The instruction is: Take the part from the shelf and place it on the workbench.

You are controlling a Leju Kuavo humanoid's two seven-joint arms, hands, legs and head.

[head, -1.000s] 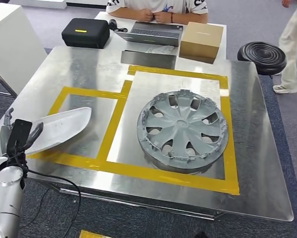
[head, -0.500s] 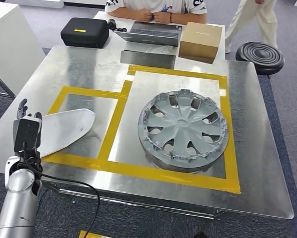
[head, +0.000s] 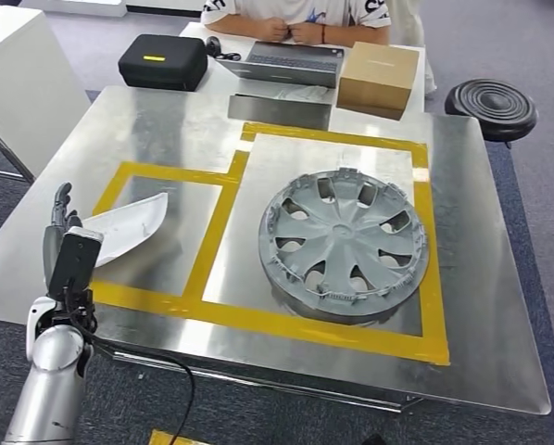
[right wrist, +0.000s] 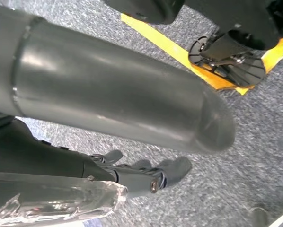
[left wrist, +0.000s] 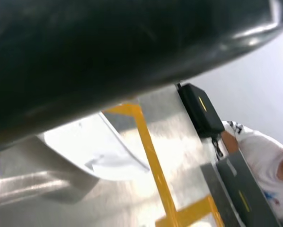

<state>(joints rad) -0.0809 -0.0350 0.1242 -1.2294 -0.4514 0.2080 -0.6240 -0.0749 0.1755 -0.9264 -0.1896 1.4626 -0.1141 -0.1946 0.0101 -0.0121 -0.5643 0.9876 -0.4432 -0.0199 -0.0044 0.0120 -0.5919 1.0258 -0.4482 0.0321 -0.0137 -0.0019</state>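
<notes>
The part is a white curved panel at the left of the steel workbench, over the smaller yellow-taped rectangle. My left hand grips its near end at the table's left edge, and the wrist camera hides where they meet. In the left wrist view the white panel lies low over the metal, throwing a shadow beside the yellow tape. My right hand hangs above grey carpet, its fingers loosely spread and holding nothing.
A grey hubcap fills the larger taped square. Behind the workbench are a black case, a laptop, a cardboard box and a seated person. A black stool stands back right, a white cabinet at the left.
My left hand has moved right, tilting and turning the white panel over the table. A person at the back right walked left behind the cardboard box.
</notes>
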